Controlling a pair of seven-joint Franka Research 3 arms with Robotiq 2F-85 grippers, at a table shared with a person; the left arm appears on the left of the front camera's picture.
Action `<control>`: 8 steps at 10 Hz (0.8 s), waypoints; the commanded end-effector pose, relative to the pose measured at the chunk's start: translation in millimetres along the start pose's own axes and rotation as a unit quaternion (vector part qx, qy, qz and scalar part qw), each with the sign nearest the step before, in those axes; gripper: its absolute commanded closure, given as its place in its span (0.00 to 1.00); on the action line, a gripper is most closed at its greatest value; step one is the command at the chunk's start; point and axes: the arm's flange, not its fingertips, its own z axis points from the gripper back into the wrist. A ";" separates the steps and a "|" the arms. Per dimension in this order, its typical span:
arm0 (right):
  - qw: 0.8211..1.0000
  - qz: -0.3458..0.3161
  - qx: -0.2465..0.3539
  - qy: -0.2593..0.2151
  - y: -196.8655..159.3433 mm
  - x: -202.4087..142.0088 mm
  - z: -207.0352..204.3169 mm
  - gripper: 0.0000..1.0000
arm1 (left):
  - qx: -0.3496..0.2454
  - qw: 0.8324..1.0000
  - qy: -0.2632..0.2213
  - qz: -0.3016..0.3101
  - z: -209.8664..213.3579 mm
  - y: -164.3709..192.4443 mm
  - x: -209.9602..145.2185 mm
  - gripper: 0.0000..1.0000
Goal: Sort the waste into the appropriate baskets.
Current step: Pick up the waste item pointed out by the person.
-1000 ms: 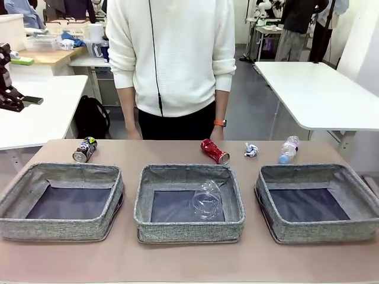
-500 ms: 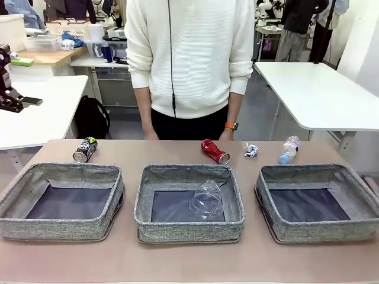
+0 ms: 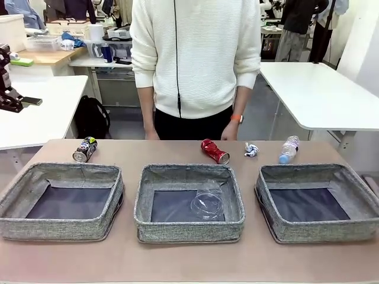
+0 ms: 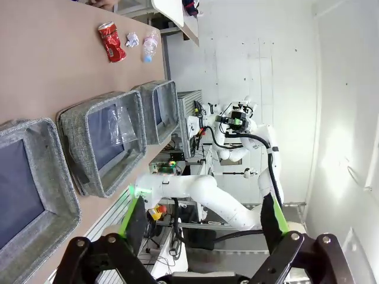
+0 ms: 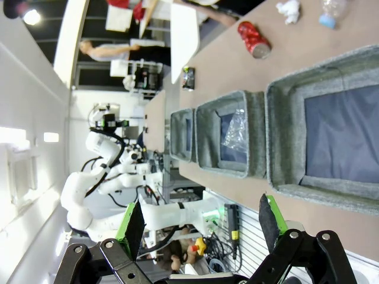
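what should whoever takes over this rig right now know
Left gripper and right gripper: open, empty, off the table.
Clear plastic cup lies in the middle basket; left basket and right basket hold nothing.
Along the far edge: dark printed can at left; crushed red can, paper wad, small bottle toward the right.
Done: the cup. Left: the other four.
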 end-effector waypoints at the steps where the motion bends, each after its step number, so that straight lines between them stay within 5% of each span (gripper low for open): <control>1: 1.000 0.013 0.012 -0.004 0.7 -0.6 -1.6 0.00 | -0.002 1.000 0.006 -0.006 2.1 -0.1 -2.8 0.00; 8: 1.000 0.013 0.012 -0.004 0.7 -0.6 -1.6 0.00 | -0.002 1.000 0.006 -0.006 2.1 -0.1 -2.8 0.00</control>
